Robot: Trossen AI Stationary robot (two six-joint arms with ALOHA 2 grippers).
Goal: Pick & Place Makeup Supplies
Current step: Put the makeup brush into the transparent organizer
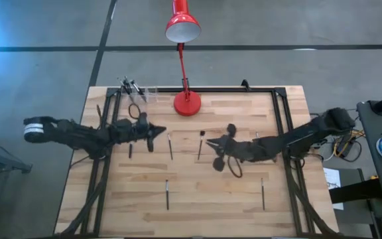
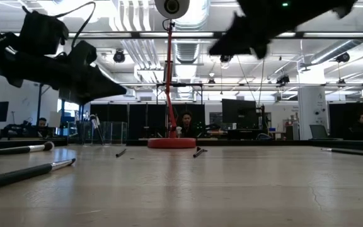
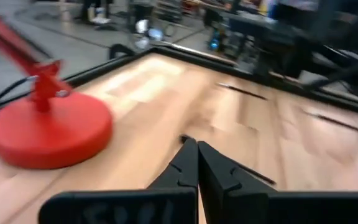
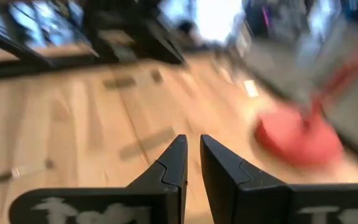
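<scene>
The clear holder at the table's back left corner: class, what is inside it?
In the high view, the clear holder shows a few thin dark makeup sticks leaning out at its left. Its contents lower down and their exact number cannot be made out.

The counter [image 1: 244,199] is pale wood, striped lengthwise in light and honey-toned planks, with a black frame [image 1: 280,119] along its edges. The lamp [image 1: 183,26] is bright red from shade to round base, white inside the shade. The makeup sticks [image 1: 167,194] are black, some with silvery bands near the tip. Both arms are black; the left tool [image 3: 196,163] and right tool [image 4: 192,155] are matte black. The floor [image 1: 45,26] is grey, crossed by dark lines.
</scene>
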